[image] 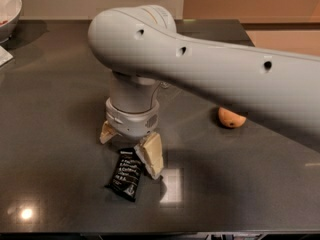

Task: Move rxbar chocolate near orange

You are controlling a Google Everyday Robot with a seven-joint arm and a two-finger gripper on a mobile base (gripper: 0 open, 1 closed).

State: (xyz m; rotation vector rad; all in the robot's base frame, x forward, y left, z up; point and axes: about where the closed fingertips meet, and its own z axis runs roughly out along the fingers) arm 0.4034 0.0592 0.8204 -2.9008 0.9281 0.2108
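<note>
The rxbar chocolate, a flat black wrapper with white text, lies on the dark table near the front edge. My gripper hangs straight above its upper end, with its two cream fingers spread apart, one at the left and one at the right overlapping the bar's right edge. It holds nothing. The orange sits on the table to the right, partly hidden behind my white arm.
A white bowl stands at the back left corner, with a white paper edge below it. The dark table ends at the front edge just below the bar. My arm crosses the right half of the view.
</note>
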